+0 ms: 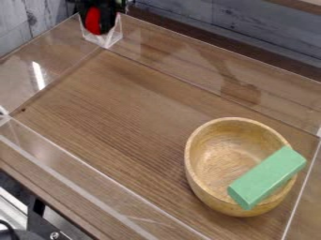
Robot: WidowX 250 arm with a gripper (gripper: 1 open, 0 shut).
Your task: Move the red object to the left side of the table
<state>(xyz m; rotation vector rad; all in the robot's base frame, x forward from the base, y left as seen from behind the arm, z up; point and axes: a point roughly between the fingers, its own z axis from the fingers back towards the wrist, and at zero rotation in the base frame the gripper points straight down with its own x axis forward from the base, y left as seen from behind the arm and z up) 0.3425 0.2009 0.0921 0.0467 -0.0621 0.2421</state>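
From my remote station I see the gripper (97,13) at the top left edge of view, jaws drawn in tight on the red object (96,19), which sits clamped between them above the far left corner of the table (138,112), by the clear acrylic wall (51,56). The wooden bowl (207,159) stands well apart at the near right, with the green block (266,177) leaning in it (no labels or writing legible anywhere).
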